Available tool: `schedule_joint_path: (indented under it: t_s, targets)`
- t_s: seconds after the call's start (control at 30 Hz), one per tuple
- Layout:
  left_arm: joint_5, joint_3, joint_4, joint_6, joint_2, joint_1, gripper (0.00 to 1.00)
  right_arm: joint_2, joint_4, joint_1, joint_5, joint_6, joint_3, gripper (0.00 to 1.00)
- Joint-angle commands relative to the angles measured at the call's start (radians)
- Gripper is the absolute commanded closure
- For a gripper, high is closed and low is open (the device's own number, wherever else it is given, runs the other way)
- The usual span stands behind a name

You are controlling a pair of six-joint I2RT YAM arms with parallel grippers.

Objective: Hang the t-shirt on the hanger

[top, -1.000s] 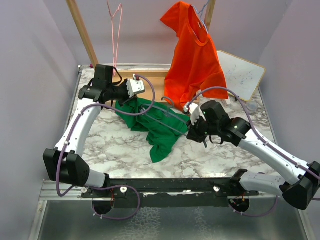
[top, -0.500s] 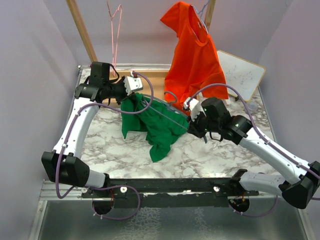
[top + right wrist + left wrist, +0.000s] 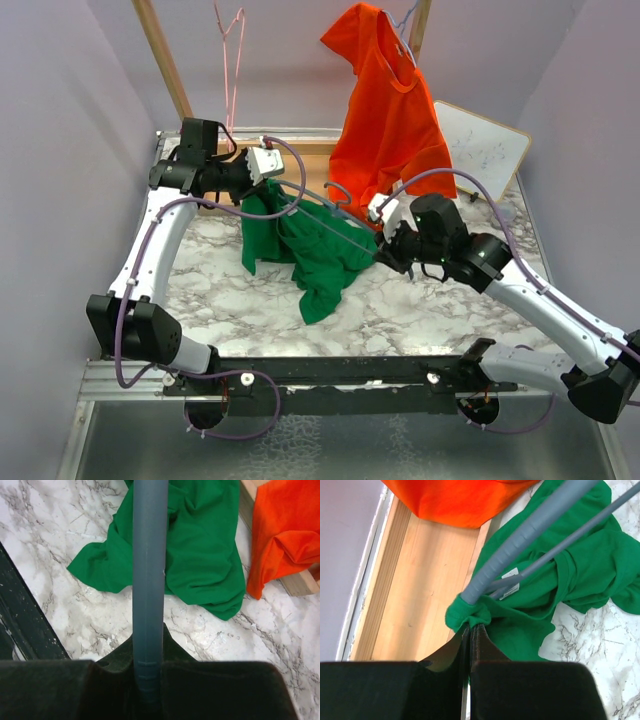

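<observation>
The green t-shirt (image 3: 312, 252) hangs in a bunch over the marble table, its lower part resting on the top. My left gripper (image 3: 263, 197) is shut on a fold of it near the neck; the white label (image 3: 509, 583) shows in the left wrist view, where the shirt (image 3: 570, 580) fills the right side. The slate blue-grey hanger (image 3: 335, 232) runs from the shirt's neck to my right gripper (image 3: 383, 252), which is shut on one end of it. In the right wrist view the hanger bar (image 3: 149, 580) runs up across the shirt (image 3: 200, 555). In the left wrist view the hanger (image 3: 530, 530) pokes into the pinched cloth.
An orange-red t-shirt (image 3: 385, 110) hangs at the back on a pale lilac hanger (image 3: 405, 18). A thin pink wire hanger (image 3: 232, 60) hangs from the wooden rack (image 3: 165, 60). A whiteboard (image 3: 485, 150) leans at back right. The rack's wooden base (image 3: 420, 580) lies under my left gripper.
My left gripper has lifted the shirt's neck slightly up and back, so the shirt hangs a little more. My right gripper has raised its end of the hanger slightly.
</observation>
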Motion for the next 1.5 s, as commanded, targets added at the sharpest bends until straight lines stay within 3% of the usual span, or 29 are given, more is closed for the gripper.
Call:
schedule_joint_path:
  t_s: [0.0,0.47,0.83,1.0,1.13,1.3,1.47]
  targets:
    - [0.018,0.063,-0.006,-0.006,0.018,0.002,1.0,0.012,0.073,0.005,-0.093,-0.039,-0.062,0.99]
    - [0.073,0.149,-0.171,0.033,-0.012,0.003,1.0,0.122,0.216,0.004,0.016,-0.044,-0.118,0.99]
    - [0.091,0.171,-0.17,0.013,0.0,0.001,1.0,0.189,0.284,0.005,-0.033,-0.053,-0.104,0.99]
    - [0.087,0.202,-0.158,-0.005,0.014,0.001,1.0,0.161,0.285,0.003,0.072,0.006,-0.12,0.99]
    - [0.137,0.23,-0.157,-0.058,0.033,-0.003,1.0,0.142,0.371,0.003,0.062,0.03,-0.171,0.99]
    - [0.179,0.296,-0.137,-0.16,0.063,-0.028,1.0,0.215,0.348,0.004,0.064,0.051,-0.138,0.99]
    - [0.179,0.325,-0.15,-0.181,0.076,-0.101,1.0,0.2,0.416,0.003,0.078,0.041,-0.147,0.99]
